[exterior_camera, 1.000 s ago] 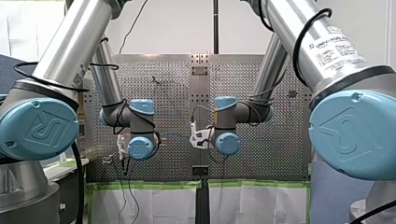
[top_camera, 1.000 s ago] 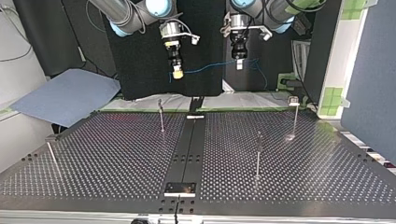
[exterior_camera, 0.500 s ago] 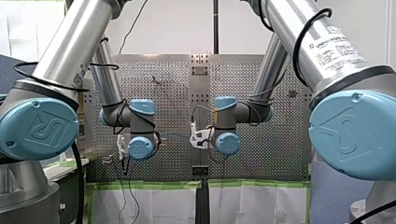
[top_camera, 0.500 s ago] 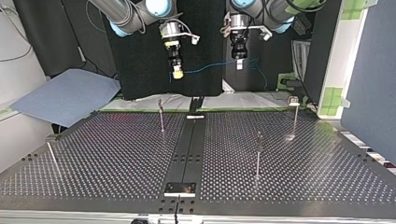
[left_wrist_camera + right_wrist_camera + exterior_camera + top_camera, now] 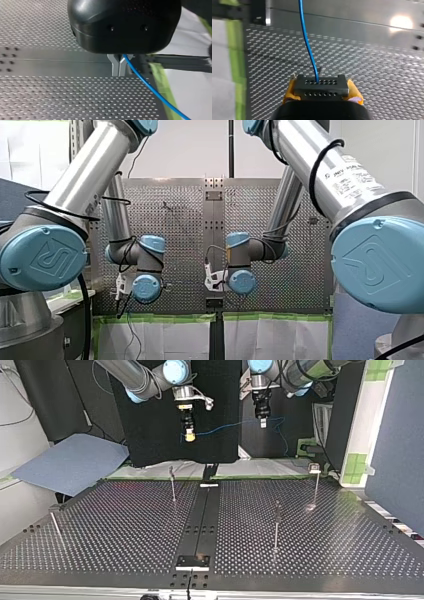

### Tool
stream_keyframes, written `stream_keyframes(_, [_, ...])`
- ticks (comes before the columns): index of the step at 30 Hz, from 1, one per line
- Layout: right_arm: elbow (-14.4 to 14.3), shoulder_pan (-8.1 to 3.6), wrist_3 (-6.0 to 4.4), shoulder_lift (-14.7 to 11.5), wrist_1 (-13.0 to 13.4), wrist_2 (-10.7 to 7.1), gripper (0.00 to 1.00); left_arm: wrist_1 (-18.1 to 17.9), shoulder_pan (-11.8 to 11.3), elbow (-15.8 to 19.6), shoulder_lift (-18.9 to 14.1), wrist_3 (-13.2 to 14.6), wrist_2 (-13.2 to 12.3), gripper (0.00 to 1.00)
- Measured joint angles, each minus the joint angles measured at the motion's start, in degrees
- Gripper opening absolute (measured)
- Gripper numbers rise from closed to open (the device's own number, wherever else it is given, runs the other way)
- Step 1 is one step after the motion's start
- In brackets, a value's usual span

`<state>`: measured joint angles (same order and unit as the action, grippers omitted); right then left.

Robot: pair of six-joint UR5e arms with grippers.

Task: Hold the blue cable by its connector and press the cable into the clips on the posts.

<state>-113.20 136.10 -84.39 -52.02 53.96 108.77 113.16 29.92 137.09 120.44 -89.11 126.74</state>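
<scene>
My right gripper [image 5: 322, 92] clamps the connector [image 5: 321, 86], my left gripper [image 5: 119, 67] pinches the cable [image 5: 308, 47] (strung between them); overpulling may slip it

My left arm [image 5: 87, 172] and my right arm [image 5: 320, 175]: silver tubes, pale-blue joint caps [image 5: 42, 257] with embossed logos; black cables [image 5: 320, 162] looped round; left gripper [image 5: 119, 71] black-shelled, metal fingers [image 5: 115, 65]; right gripper [image 5: 321, 87], yellow pads [image 5: 288, 91].
</scene>
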Motion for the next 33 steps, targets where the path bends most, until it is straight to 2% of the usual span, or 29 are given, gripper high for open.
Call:
stream_keyframes(9, [0.0,0.0,0.0,0.7,-4.9,0.13,0.0,0.1,0.0,0.0,1.1,0.1,0.0,0.0])
stream_keyframes(14, [0.0,-0.02,-0.08,0.7,-6.3,0.23,0.0,0.5,-0.4,-0.1,0.9,0.5,-0.3,0.0])
stream_keyframes(17, [0.3,0.01,-0.98,0.1,-7.3,0.7,0.0,1.6,-1.0,-0.3,-0.1,1.6,-1.1,0.0])
stream_keyframes(22, [0.8,0.36,-3.43,-2.2,-9.0,0.67,0.0,4.0,-1.4,-0.3,-2.4,3.9,-0.2,0.0])
stream_keyframes(24, [0.9,0.4,-4.51,-3.3,-9.2,-0.05,0.0,5.0,-1.6,-0.3,-3.4,4.8,0.1,0.0])
stream_keyframes(27, [1.4,0.27,-5.53,-4.9,-9.5,-1.42,0.0,6.5,-1.9,-0.4,-4.9,5.4,0.1,0.0])
stream_keyframes(33, [2.7,-0.14,-6.37,-7.9,-10.5,-4.31,0.0,9.6,-2.0,-2.0,-8.1,4.5,-0.6,0.0])
